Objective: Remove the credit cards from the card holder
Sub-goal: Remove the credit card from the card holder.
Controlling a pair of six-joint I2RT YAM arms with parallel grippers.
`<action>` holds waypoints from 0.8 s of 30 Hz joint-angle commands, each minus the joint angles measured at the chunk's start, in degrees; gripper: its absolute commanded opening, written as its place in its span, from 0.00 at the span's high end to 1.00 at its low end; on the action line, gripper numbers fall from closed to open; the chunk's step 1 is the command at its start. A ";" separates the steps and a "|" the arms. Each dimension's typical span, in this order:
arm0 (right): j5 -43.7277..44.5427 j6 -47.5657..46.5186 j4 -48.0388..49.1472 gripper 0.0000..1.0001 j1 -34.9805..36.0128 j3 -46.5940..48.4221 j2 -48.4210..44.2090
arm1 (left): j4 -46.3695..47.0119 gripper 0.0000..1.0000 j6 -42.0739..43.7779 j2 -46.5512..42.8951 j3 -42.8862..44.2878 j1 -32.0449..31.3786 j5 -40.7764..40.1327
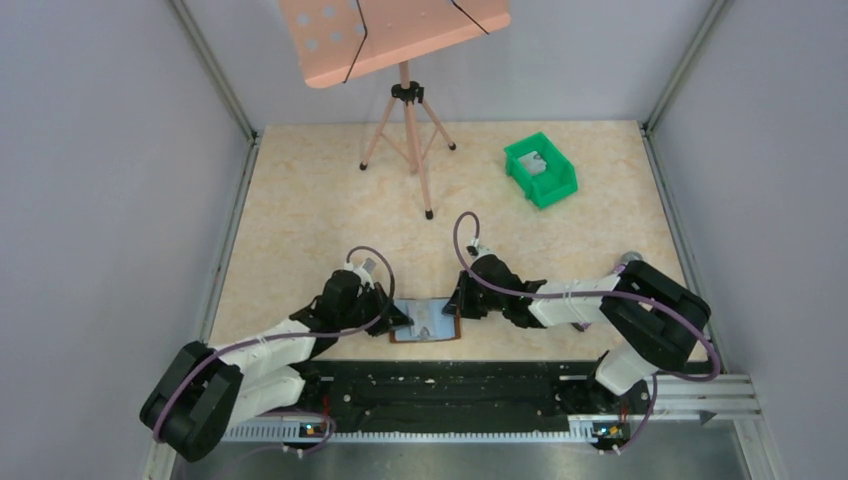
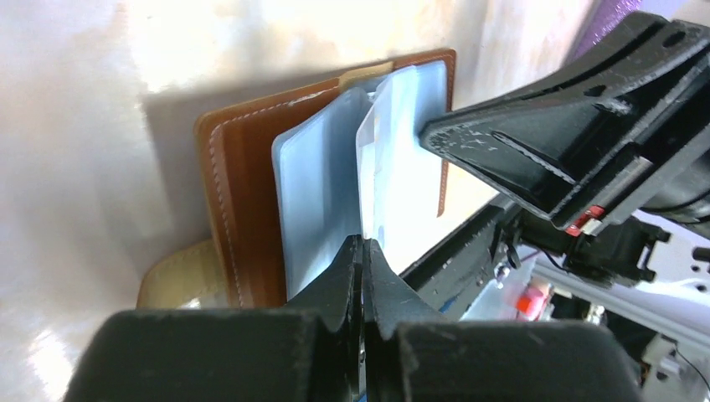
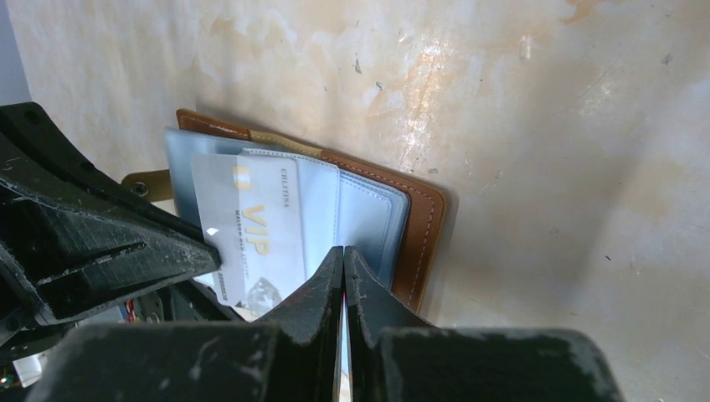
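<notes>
A beige, marble-patterned table (image 1: 300, 200) filled the floor of the grey-walled cell. At its far side stood a pink music stand (image 1: 390, 35) on a tripod. The left arm (image 1: 270, 350) and the right arm (image 1: 600, 300) both reached inward from the near edge, their ends meeting close to the front of the table. A green bin (image 1: 560, 185) sat well apart from them at the far right, with something small and grey (image 1: 535, 162) lying in it.

Between the two arms the wallet (image 1: 430, 325) lay open on the table, near the front edge. Its brown leather cover (image 3: 423, 226) was flat against the surface with the blue-grey panels (image 2: 318, 184) fanned up from it. A light brown tab (image 2: 167, 276) stuck out at one side.

A pale card (image 3: 251, 234) printed with gold "VIP" letters stood partly out of one panel. From the left wrist view it (image 2: 381, 159) showed as a white sheet rising between the panels.

The left gripper (image 2: 362, 251) had its fingers pressed together, clamped on the card's edge; from the right wrist its tip (image 3: 205, 251) met the card's left side. The right gripper (image 3: 343, 261) was likewise pinched together, on the edge of a wallet panel, and its tip (image 2: 431, 134) touched that panel in the left wrist view.
</notes>
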 commanded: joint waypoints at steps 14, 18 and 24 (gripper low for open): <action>3.15 -4.02 -9.06 0.99 -2.59 1.41 -5.98 | -30.02 1.00 -5.08 -23.26 8.76 0.45 -17.27; 2.13 -4.05 -9.18 0.92 -2.48 1.95 -10.75 | -27.55 1.00 -8.38 -27.93 7.41 0.44 -17.45; 0.89 0.78 0.48 0.60 -0.99 -1.60 -19.07 | -17.62 1.00 -14.60 -34.61 3.96 0.44 -16.94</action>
